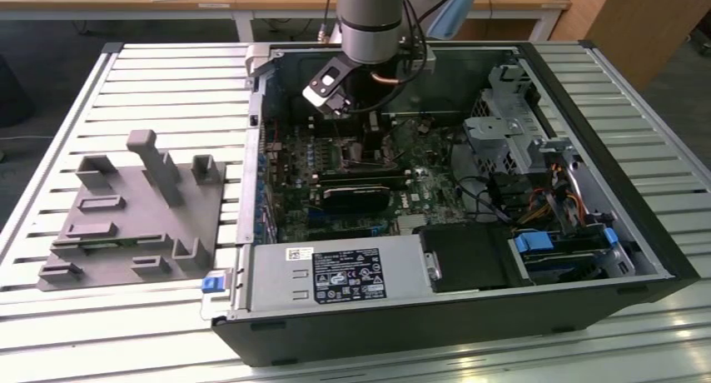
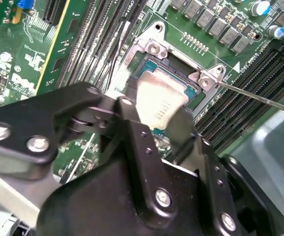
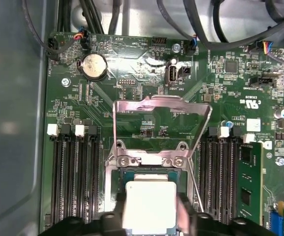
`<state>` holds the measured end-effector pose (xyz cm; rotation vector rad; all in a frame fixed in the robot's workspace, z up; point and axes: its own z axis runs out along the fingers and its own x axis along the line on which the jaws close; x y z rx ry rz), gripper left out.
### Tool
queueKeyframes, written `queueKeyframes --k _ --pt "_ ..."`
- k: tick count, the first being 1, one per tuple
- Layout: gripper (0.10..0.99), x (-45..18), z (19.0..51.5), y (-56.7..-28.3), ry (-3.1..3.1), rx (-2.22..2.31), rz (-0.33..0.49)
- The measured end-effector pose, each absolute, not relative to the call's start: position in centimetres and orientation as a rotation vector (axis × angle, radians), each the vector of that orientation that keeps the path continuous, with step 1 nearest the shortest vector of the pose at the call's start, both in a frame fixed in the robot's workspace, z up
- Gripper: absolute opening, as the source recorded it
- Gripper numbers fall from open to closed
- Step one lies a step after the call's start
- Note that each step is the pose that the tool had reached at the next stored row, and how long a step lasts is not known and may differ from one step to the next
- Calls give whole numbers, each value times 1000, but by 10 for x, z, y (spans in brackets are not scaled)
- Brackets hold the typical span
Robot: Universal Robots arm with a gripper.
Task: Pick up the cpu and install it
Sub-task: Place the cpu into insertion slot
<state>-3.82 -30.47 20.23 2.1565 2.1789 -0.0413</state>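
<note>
Grey arm tube (image 1: 372,17), black gripper (image 2: 156,120), silver screws (image 2: 162,197)

Bright, even light (glare on cpu (image 3: 149,205))

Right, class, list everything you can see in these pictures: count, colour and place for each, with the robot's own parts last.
slatted table: one, white, under everything
computer case: one, black, open, on the table
plastic tray: one, grey, at the exterior view's left of the case
power supply: one, silver-grey, inside the case
motherboard: one, green, inside the case
cpu socket: one, dark, metal frame open, on the motherboard
coin battery: one, silver, on the motherboard
cpu: one, silvery-grey, over the socket
arm: one, grey, reaching into the case
gripper: one, black, open around the cpu
</note>
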Motion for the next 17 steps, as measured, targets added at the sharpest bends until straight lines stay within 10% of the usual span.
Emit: queueKeyframes --k 10,17 --pt "114 -38 209 -305 2175 2152 -50" --pt "106 -38 210 -305 2174 2151 -52"
